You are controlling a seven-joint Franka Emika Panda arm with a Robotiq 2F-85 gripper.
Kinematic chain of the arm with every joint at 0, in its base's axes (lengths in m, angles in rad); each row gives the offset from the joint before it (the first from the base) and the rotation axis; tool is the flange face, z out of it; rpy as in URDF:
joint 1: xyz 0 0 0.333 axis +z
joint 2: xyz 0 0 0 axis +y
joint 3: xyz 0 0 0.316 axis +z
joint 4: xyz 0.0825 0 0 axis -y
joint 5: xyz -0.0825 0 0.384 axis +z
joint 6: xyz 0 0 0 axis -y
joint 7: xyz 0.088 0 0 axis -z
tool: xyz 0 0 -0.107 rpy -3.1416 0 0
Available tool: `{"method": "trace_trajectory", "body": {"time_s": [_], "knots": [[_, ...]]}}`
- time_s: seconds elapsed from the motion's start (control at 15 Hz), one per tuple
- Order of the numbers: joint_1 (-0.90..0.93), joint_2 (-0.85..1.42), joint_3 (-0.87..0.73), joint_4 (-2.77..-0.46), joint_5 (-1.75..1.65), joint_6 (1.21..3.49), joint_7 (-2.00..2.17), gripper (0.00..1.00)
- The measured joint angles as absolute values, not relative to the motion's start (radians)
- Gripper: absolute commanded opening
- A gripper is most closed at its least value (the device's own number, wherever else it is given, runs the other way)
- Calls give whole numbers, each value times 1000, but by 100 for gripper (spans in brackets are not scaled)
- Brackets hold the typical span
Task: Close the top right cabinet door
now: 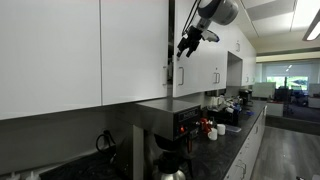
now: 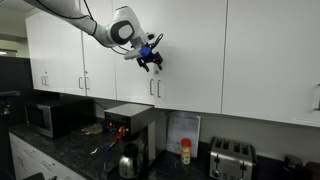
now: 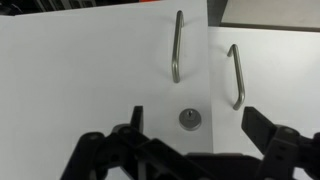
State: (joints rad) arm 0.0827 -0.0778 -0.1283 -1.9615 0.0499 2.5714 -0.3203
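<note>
- top right cabinet door (image 2: 190, 50) hangs on the wall above the coffee machine (image 2: 130, 125), up and slightly right of it
- its bar handle (image 3: 177, 45) sits at the lower corner nearest the coffee machine, with a round lock (image 3: 188, 119) close by
- dark gap along that edge in an exterior view (image 1: 171, 50); door looks slightly ajar
- gripper (image 2: 152, 58) is high above the coffee machine, facing that edge, fingers spread wide, holding nothing; cannot tell contact
- neighbour door (image 2: 135, 50) is directly above the coffee machine
- toaster (image 2: 232, 158) is right of the coffee machine
</note>
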Motion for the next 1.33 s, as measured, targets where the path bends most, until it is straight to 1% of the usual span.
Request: {"method": "trace_trajectory", "body": {"time_s": [0.27,0.73,1.33], "knots": [[54,-133,-123,-1965,2,2458,-309,100],[14,-323,-122,-2026,-81,2188,-263,100],[-6,-557,-122,-2167,-93,1972,-213,100]]}}
